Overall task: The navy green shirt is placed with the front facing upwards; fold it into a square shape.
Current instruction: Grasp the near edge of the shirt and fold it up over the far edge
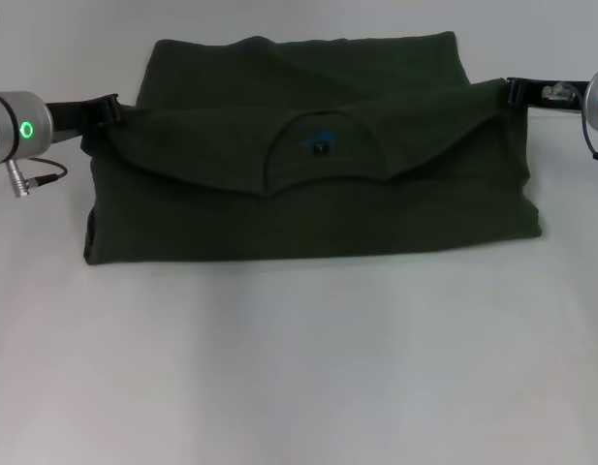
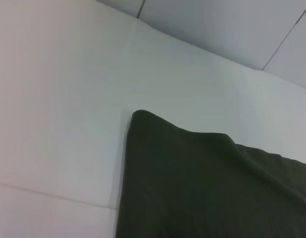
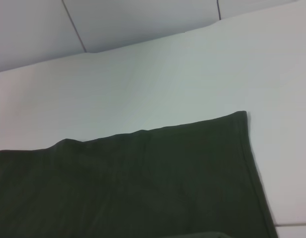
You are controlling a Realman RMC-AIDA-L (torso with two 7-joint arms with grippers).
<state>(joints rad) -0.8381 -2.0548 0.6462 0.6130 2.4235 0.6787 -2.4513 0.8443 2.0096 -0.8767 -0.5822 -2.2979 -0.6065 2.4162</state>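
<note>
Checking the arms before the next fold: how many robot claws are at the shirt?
2: left claw at the shirt's left edge, right claw at its right edge.

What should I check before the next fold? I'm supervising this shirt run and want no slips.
1. Left gripper at the navy green shirt's left edge: ok.
2. Right gripper at its right edge: ok.
3. Both grips secure on cloth: ok.
4. Collar flap folded toward the front: ok.
5. Folded edge level: not ok, it sags in the middle.
6. Bare table in front for laying down: ok.
</note>
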